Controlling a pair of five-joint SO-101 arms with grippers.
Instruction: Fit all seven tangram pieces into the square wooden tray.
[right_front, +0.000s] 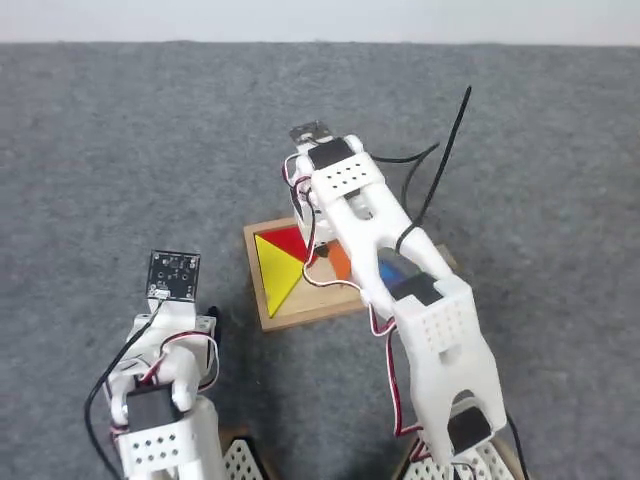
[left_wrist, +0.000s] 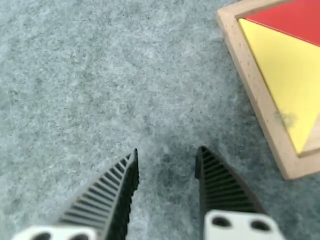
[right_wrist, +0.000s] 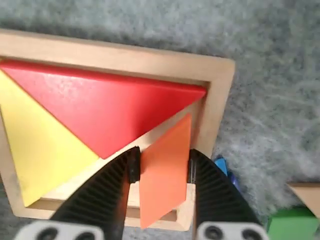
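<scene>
The square wooden tray lies in the middle of the table, which is covered in grey felt. Two tangram pieces lie flat in it. The red triangle has its long edge against the far rim. The yellow triangle has its long edge against the left rim. The two meet along a slanting seam.

To the right of them, over the bare part of the tray, is the orange parallelogram. The right gripper is clamped on it, with one dark finger pressed to each long side. The piece stands aslant to the tray's sides. In the right wrist view its near end shows across the near rim. I cannot tell whether it touches the tray floor.

Just outside the tray's right rim lies a blue piece, partly hidden by the gripper. Farther right on the felt are a green piece and a wood-coloured piece, each cut off at the picture's edge.

The right arm stretches from the near edge of the table out over the tray.

The left gripper hangs over bare felt to the near left of the tray, close to its near left corner. Its toothed fingers are spread apart with nothing between them.
</scene>
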